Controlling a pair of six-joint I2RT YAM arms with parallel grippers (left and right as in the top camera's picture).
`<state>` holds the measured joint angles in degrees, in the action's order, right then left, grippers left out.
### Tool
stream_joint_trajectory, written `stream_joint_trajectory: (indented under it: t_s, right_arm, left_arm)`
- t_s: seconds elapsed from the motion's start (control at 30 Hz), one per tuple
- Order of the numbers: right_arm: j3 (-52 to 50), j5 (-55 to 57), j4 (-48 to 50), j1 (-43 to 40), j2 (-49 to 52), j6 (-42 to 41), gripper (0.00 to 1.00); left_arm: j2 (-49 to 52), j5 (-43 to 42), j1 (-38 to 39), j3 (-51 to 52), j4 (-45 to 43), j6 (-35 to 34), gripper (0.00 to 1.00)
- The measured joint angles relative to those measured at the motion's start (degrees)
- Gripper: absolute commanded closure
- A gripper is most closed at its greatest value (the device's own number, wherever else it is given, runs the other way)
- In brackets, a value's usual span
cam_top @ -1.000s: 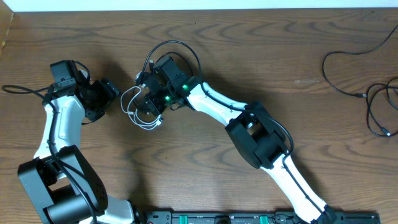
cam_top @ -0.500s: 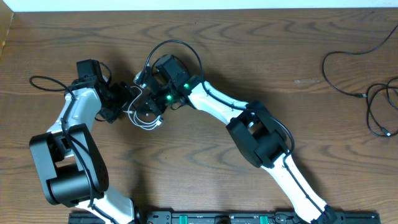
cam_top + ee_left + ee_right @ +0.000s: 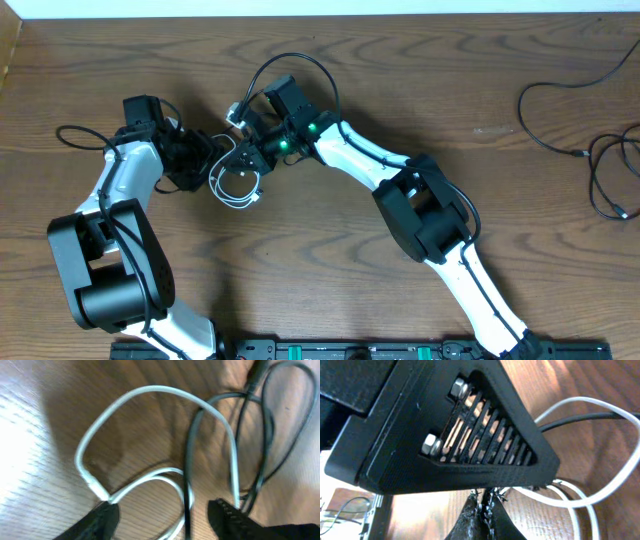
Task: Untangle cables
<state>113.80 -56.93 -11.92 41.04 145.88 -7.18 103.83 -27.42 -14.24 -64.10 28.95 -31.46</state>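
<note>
Wood table (image 3: 330,260): brown grain runs under both of your arms, which meet left of centre.
White cable (image 3: 155,391): you will find it in loose loops flat on the wood, between your two grippers.
Left gripper (image 3: 169,517): your fingers are spread, one tip on either side of the white strands. One tip touches a strand, and nothing is clamped.
Right gripper (image 3: 484,515): your fingertips are pressed together at the upper edge of the white loops. You cannot tell from the wrist view whether a strand is caught between them.
Dark cord (image 3: 189,460): it is thin and crosses the white loop in your left wrist view. You cannot tell whether it is a task cable or arm wiring.
Black cables (image 3: 596,190): one lies at the far right edge of the table. You cannot tell whether another lies by your grippers and the white loops.
</note>
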Motion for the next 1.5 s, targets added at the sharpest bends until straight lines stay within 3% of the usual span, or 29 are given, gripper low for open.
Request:
stream_joint_trajectory:
  t_s: [0.17, 0.23, 0.3, 0.43, 0.6, 0.7, 1.0, 1.23, 1.37, 1.5]
  right_arm:
    - [0.0, -1.9, 0.4, 0.0, 0.0, 0.0, 0.98]
    - [0.0, -2.3, 0.5, 0.0, 0.0, 0.0, 0.91]
    - [0.0, -2.3, 0.5, 0.0, 0.0, 0.2, 0.84]
    - [0.0, -2.3, 0.6, -0.1, 0.0, 0.2, 0.67]
    - [0.0, -2.3, 0.5, -0.7, 0.0, 0.1, 0.55]
    - [0.0, -1.7, 0.3, -1.0, 0.0, -0.8, 0.52]
    - [0.0, 3.1, -1.9, -2.7, 0.0, -18.1, 0.52]
    - [0.0, 3.9, -5.0, -5.1, 0.0, -22.1, 0.53]
    - [0.0, 3.9, -5.7, -6.1, 0.0, -23.3, 0.39]
    - [0.0, 4.0, -6.1, -6.7, 0.0, -24.0, 0.41]
  left_arm:
    - [0.0, -3.0, 0.0, 0.0, -1.0, -0.5, 0.70]
    - [0.0, -3.7, 0.0, 0.0, -1.0, -0.5, 0.86]
    - [0.0, -4.0, 0.0, 0.0, -1.0, -0.1, 0.92]
    - [0.0, -3.8, -0.3, 0.0, -1.2, 0.0, 0.92]
    - [0.0, -3.7, -1.0, 0.0, -1.6, 0.0, 0.92]
    - [0.0, -3.8, -1.0, 0.0, -1.7, 0.0, 0.92]
    - [0.0, -8.5, -1.0, 0.0, -1.8, 6.6, 0.92]
    - [0.0, -10.2, -1.0, 0.0, -1.7, 19.3, 0.92]
    - [0.0, -10.1, -0.9, 0.0, -1.7, 22.4, 0.92]
    - [0.0, -9.5, 0.4, 0.0, -1.7, 23.4, 0.93]
